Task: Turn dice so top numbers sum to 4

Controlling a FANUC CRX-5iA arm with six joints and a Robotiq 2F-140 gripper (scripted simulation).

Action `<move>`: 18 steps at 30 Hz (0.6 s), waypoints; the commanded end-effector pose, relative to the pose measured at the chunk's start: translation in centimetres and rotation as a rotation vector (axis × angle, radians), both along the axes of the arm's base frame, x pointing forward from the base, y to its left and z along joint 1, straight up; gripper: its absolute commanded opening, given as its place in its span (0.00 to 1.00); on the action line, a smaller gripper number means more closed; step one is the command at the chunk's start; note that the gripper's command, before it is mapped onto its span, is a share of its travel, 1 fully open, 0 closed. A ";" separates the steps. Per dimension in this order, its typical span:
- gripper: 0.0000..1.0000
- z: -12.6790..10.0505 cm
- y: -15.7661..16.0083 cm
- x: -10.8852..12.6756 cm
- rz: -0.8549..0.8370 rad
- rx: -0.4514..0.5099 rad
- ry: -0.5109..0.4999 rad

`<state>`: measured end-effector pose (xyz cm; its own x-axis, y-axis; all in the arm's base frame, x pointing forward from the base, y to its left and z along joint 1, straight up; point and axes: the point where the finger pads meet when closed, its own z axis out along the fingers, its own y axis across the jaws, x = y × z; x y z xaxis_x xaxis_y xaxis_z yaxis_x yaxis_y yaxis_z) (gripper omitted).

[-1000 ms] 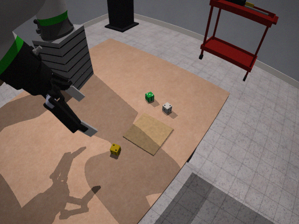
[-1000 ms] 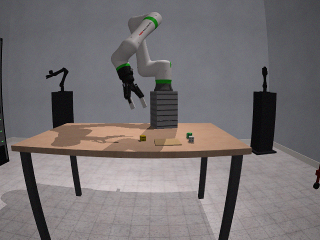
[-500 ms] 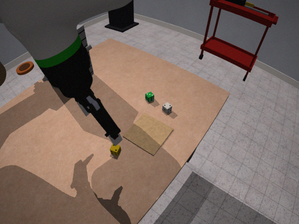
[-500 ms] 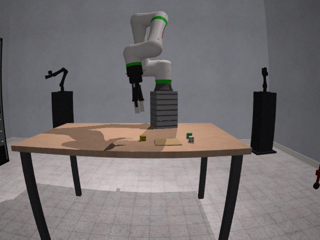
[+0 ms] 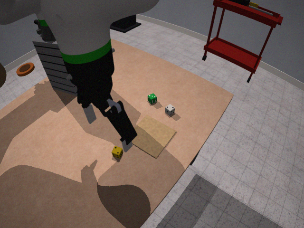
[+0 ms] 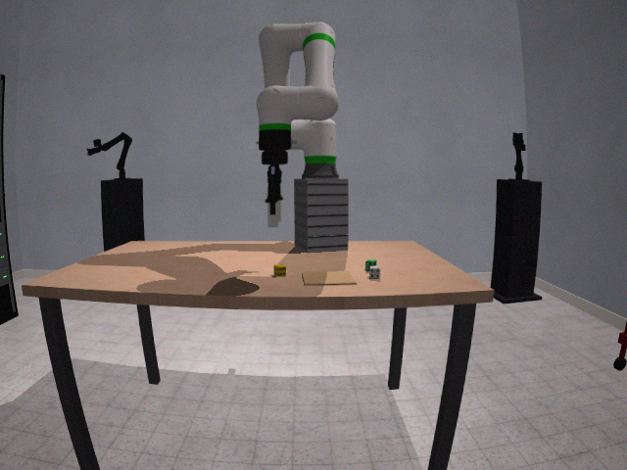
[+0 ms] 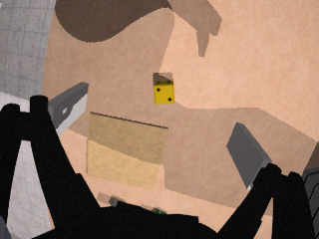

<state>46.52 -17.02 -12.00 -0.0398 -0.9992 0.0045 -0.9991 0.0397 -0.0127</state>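
Note:
A tan square mat (image 5: 153, 139) lies flat on the wooden table. All three dice sit on the table, off the mat. The yellow die (image 5: 117, 151) is just left of the mat's near corner. The green die (image 5: 152, 98) and the white die (image 5: 169, 109) stand close together beyond the mat's far side. My gripper (image 5: 109, 130) (image 6: 273, 212) is open and empty and points down. It hangs well above the table, roughly over the yellow die (image 6: 279, 269). In the wrist view the yellow die (image 7: 163, 91) lies between my fingers, with the mat (image 7: 126, 150) beside it. The pips are too small to read surely.
The arm's grey ribbed pedestal (image 6: 320, 213) stands at the back of the table, behind the mat. The table's right edge lies well to the right of the white die (image 6: 374, 273). A red cart (image 5: 242, 39) stands on the floor off to the right.

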 end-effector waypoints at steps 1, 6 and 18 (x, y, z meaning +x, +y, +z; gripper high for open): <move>1.00 0.0 0.0 0.0 0.000 -0.001 0.000; 1.00 0.0 0.0 0.0 0.000 -0.001 0.000; 1.00 -2.9 -0.1 -0.1 -0.004 -0.003 0.010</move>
<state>46.41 -17.09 -13.90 -0.0438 -0.9990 0.0076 -0.9990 0.0438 -0.0025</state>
